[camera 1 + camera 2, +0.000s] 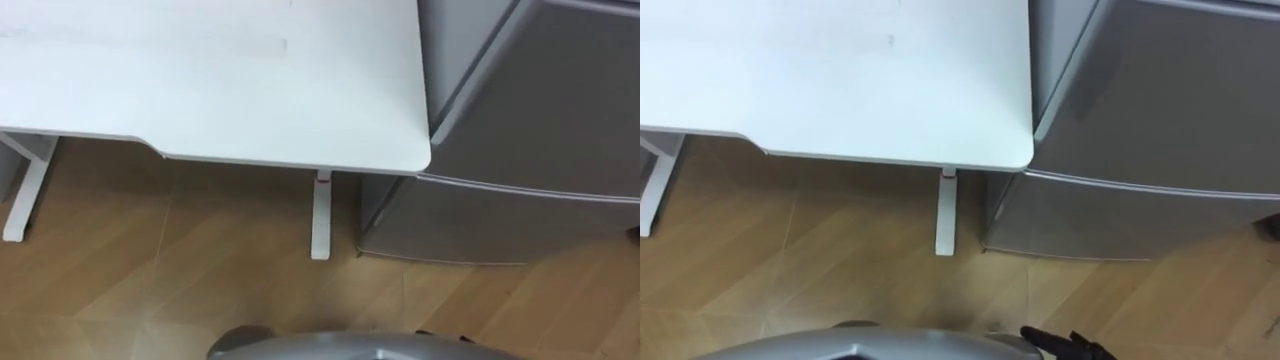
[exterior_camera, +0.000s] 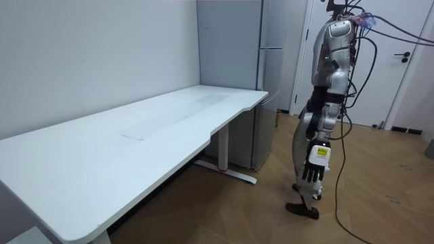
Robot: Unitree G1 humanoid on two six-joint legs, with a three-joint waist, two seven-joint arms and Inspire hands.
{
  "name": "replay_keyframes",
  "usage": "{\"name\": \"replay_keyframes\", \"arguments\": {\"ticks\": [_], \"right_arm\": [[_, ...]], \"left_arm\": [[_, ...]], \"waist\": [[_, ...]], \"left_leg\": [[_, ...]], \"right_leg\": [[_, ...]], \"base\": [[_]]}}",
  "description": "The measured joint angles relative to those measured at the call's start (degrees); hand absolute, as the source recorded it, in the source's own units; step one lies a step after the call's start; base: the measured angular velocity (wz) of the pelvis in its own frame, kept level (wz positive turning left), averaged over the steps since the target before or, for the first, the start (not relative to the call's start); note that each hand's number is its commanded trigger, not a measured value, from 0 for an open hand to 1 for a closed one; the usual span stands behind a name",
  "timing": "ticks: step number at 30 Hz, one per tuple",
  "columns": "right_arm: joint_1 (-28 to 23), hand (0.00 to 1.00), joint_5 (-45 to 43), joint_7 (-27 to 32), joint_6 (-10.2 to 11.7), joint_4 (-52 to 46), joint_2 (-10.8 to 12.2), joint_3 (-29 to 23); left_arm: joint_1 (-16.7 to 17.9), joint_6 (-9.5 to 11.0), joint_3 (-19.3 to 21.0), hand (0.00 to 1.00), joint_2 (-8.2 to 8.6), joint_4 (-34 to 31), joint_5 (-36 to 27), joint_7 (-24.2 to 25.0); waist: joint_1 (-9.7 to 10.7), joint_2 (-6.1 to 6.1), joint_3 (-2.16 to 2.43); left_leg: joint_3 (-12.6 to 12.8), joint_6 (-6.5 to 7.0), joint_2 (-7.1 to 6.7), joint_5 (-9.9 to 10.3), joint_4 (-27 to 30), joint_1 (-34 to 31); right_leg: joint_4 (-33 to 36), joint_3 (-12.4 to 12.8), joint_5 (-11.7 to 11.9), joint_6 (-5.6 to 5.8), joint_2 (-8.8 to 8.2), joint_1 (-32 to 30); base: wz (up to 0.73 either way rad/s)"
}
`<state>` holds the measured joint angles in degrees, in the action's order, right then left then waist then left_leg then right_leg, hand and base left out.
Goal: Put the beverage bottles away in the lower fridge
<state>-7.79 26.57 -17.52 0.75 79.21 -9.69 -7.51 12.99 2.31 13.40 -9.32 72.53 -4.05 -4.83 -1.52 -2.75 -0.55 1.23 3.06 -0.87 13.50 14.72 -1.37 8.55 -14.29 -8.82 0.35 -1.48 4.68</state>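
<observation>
While the robot stands on the wood floor point(image 2: 380, 203) facing the long white table point(image 2: 135, 135), the tall grey fridge point(image 2: 261, 41) stands upright at the table's far end, at two o'clock from the robot. Its lower door point(image 1: 500, 215) is shut, front towards the robot. The left hand point(image 2: 315, 166) hangs at its side, fingers straight and empty; the right hand point(image 1: 1072, 346), at five o'clock, I cannot tell.

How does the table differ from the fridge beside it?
The table is white, the fridge grey. The table is low and wide, the fridge tall and narrow. The table stands on thin legs; the fridge is a shut box. Both stand on the wooden floor, side by side.
</observation>
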Motion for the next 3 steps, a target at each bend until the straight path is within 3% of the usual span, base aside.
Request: {"name": "replay_keyframes", "arguments": {"ticks": [3], "right_arm": [[0.0, 0.00, 0.6, -0.3, -1.2, 0.9, 0.0, -0.6]], "left_arm": [[0.1, -1.3, 0.3, 0.00, 0.00, -0.2, 1.7, 0.0]], "waist": [[0.0, -0.12, 0.05]], "left_leg": [[0.0, 0.01, -0.03, 0.0, 0.0, 0.0]], "right_leg": [[0.0, 0.1, -0.1, 0.09, -0.03, 0.0]], "base": [[0.00]]}}
